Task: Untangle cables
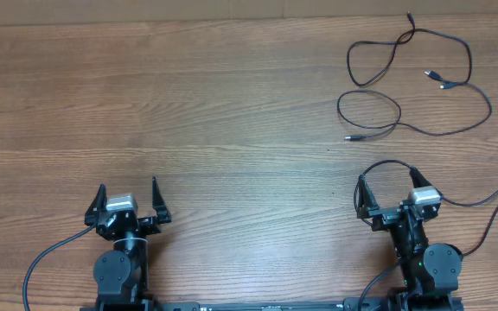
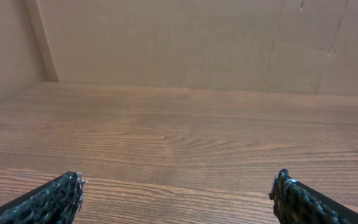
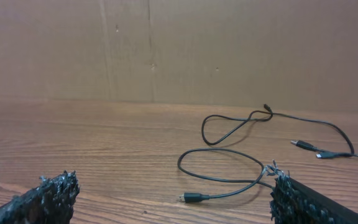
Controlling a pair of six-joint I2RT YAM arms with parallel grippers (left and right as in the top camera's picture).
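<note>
Looking at overhead: cables [image 1: 402,123] lie loose on the far-right part of the table [image 1: 188,104], ahead of the R gripper [image 1: 386,179] and not touching it, well apart from the L gripper [image 1: 128,184]. Both grippers' jaws are spread wide w/ nothing betw them. The sprawl's long axis runs approx left-right (two loops plus a wide arc). I see the nearest plug end [image 1: 350,137] pointing left.
</note>
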